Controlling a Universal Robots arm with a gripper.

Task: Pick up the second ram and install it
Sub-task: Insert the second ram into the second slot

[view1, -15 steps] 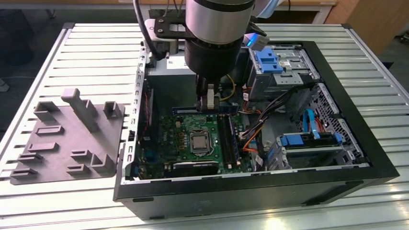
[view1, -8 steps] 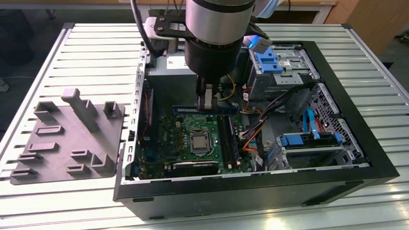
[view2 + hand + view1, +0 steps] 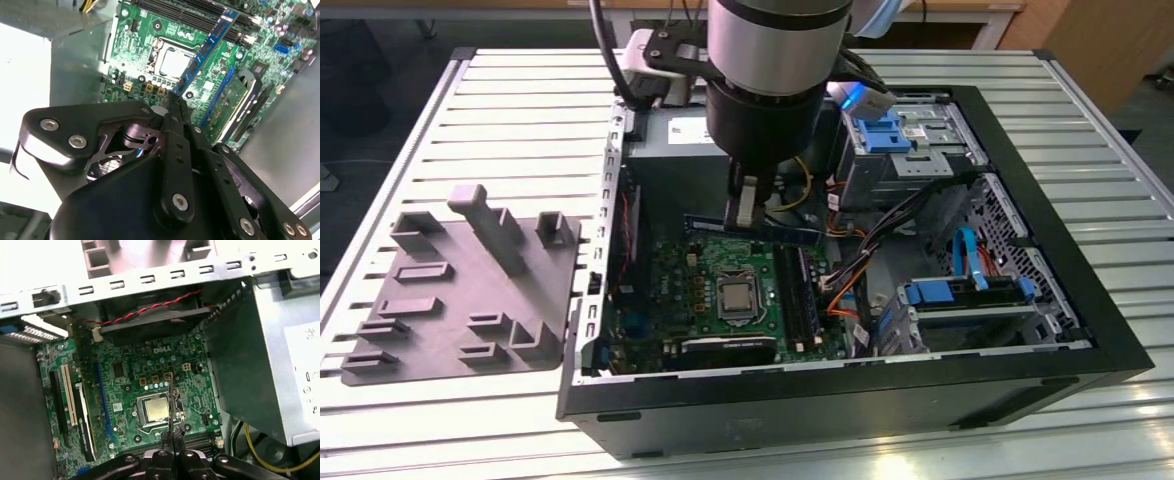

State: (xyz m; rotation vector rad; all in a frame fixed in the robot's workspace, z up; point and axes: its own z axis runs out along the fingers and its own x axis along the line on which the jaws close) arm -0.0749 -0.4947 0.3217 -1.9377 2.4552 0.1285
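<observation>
White print (image 3: 159,349) is stamped on the board (image 3: 125,385) beyond the jaws in the first wrist view, too small to make much of. A pale label (image 3: 306,372) sits on the power supply (image 3: 260,365) off to one side of them. Everything rests on a ribbed metal table (image 3: 494,90), and wooden furniture lines the room's far edge. At the exterior view's left, a grey tray (image 3: 454,290) of blocks and slots lies flat on the table, well apart from the jaws. Just beside the tray is the open case (image 3: 854,400), lying on its side with the green board facing up. The arm comes down into the middle of the case. The gripper (image 3: 744,215) has its jaws closed flat on the ram (image 3: 767,230) and holds it level above the board, apart from it. The stick is seated in no slot. The socket (image 3: 736,297) lies below the jaws, and the black slots (image 3: 798,295) run just beside it, crosswise to the held stick. In the second wrist view a long part of the ram (image 3: 207,47) juts out past the fingertips of the gripper (image 3: 172,102), over the socket (image 3: 172,62). In the first wrist view the ram (image 3: 171,405) shows edge-on as a thin dark line rising from the gripper (image 3: 172,442). Blue drive bays (image 3: 887,135) stand at the exterior view's right, well clear of the jaws.
</observation>
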